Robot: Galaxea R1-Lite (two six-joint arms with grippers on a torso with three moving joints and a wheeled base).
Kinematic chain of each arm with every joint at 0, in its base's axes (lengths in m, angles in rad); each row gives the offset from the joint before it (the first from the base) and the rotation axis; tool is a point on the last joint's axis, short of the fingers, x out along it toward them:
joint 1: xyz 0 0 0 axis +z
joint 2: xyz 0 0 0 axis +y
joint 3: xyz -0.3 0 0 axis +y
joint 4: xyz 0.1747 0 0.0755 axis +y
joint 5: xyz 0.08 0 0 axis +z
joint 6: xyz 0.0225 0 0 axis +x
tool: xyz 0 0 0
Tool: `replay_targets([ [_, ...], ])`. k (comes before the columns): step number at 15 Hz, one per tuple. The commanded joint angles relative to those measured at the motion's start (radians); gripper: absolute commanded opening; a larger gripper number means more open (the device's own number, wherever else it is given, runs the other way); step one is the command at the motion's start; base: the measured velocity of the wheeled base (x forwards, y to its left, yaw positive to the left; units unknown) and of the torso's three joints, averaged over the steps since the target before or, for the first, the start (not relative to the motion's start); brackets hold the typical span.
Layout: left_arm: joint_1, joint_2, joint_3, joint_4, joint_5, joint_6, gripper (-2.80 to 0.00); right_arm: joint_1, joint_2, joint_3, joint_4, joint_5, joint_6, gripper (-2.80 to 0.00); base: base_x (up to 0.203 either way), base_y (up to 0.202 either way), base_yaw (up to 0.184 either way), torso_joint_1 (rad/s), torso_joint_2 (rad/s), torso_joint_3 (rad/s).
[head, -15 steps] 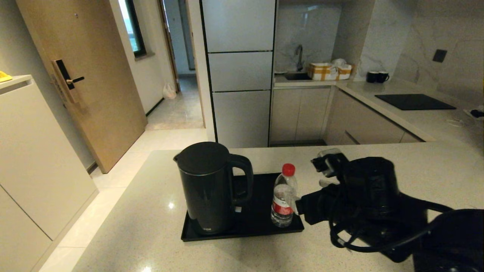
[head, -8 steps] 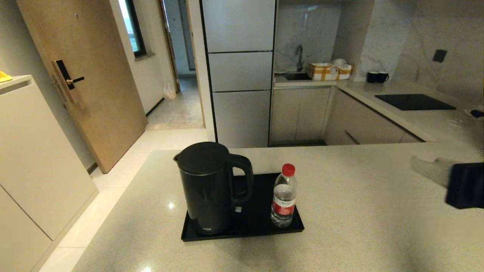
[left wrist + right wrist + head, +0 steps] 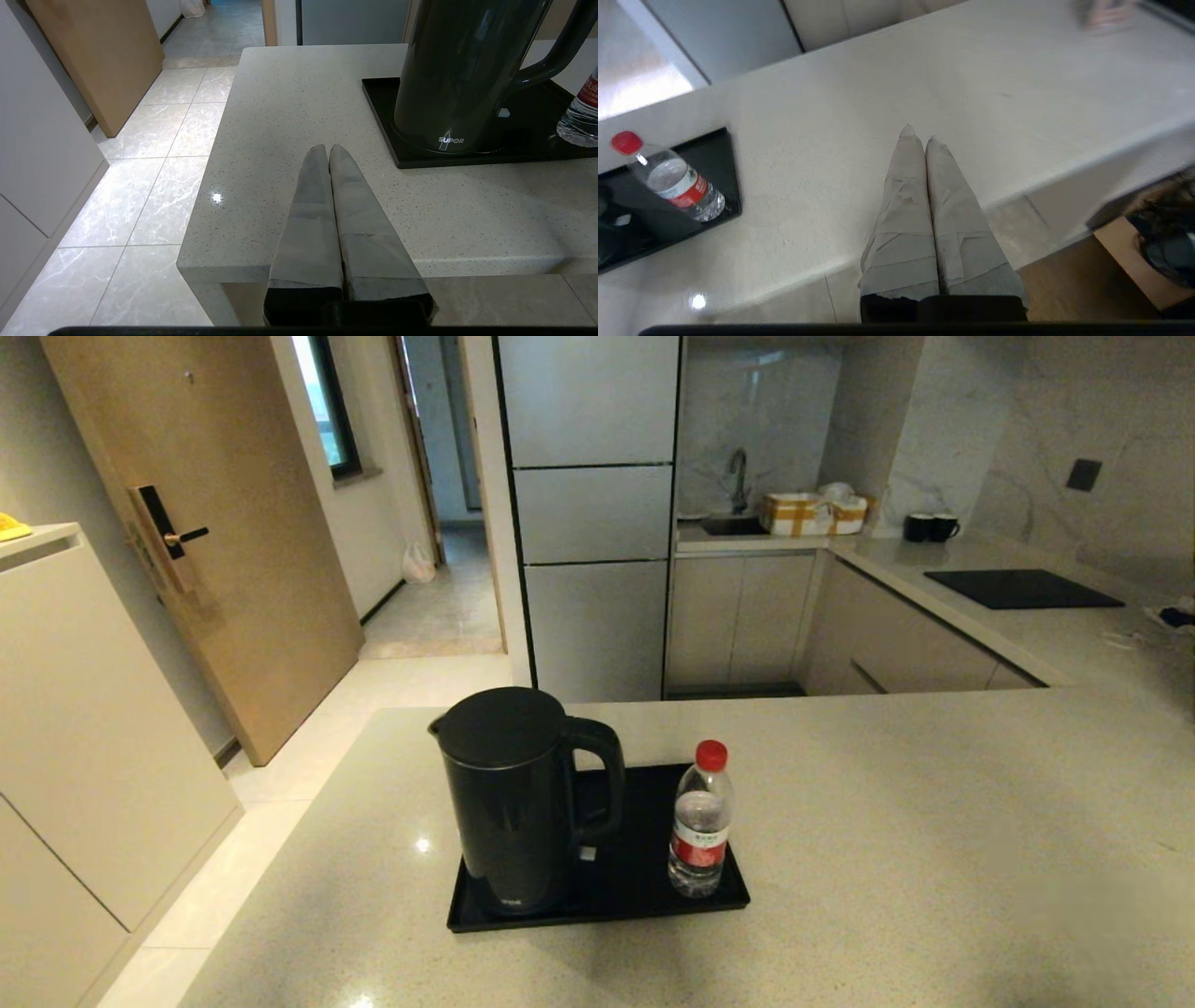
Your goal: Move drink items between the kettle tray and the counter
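Observation:
The black kettle (image 3: 519, 798) stands on the left half of the glossy black tray (image 3: 635, 896), on the beige counter (image 3: 934, 859). The clear water bottle (image 3: 701, 821) with its red cap stands upright at the tray's right end. Neither arm shows in the head view. My left gripper (image 3: 328, 148) is shut and empty, low over the counter's near left corner, with the kettle (image 3: 460, 70) and tray (image 3: 481, 156) off to one side. My right gripper (image 3: 920, 134) is shut and empty above the counter's near edge, well apart from the bottle (image 3: 675, 179).
Two dark mugs (image 3: 930, 526) and a black cooktop panel (image 3: 1022, 587) lie on the far right worktop. A sink with boxes (image 3: 812, 511) is at the back. The floor (image 3: 140, 154) drops away left of the counter.
My right arm has pulled back from beside the bottle, swept right and left the head view. The kettle and bottle have not moved.

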Motion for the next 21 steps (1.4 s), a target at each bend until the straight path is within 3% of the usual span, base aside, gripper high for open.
replay_targets([
  [1, 0.0, 0.0, 0.0, 0.001, 0.0, 0.0, -2.8, -0.073, -0.146, -0.104, 0.226, 0.014, -0.006, -2.8, 0.0, 0.0, 0.0, 0.0, 0.0, 0.0],
  [4, 0.0, 0.0, 0.0, 0.001, 0.0, 0.0, -2.8, -0.123, -0.352, 0.0, 0.236, 0.132, -0.08, -2.8, 0.0, 0.0, 0.0, 0.0, 0.0, 0.0],
  [7, 0.0, 0.0, 0.0, 0.001, 0.0, 0.0, -2.8, -0.14, -0.476, 0.193, 0.092, 0.227, -0.152, -2.8, 0.0, 0.0, 0.0, 0.0, 0.0, 0.0],
  [9, 0.0, 0.0, 0.0, 0.001, 0.0, 0.0, -2.8, -0.142, -0.499, 0.44, -0.153, 0.265, -0.129, -2.8, 0.0, 0.0, 0.0, 0.0, 0.0, 0.0],
  [12, 0.0, 0.0, 0.0, 0.001, 0.0, 0.0, -2.8, -0.144, -0.516, 0.868, -0.672, 0.33, -0.133, -2.8, 0.0, 0.0, 0.0, 0.0, 0.0, 0.0],
  [15, 0.0, 0.0, 0.0, 0.001, 0.0, 0.0, -2.8, -0.145, -0.523, 1.171, -0.917, 0.43, -0.221, -2.8, 0.0, 0.0, 0.0, 0.0, 0.0, 0.0],
  [16, 0.0, 0.0, 0.0, 0.001, 0.0, 0.0, -2.8, -0.146, -0.525, 1.207, -0.952, 0.465, -0.27, -2.8, 0.0, 0.0, 0.0, 0.0, 0.0, 0.0],
  [21, 0.0, 0.0, 0.0, 0.001, 0.0, 0.0, -2.8, -0.146, -0.526, 1.21, -0.951, 0.466, -0.23, -2.8, 0.0, 0.0, 0.0, 0.0, 0.0, 0.0],
])
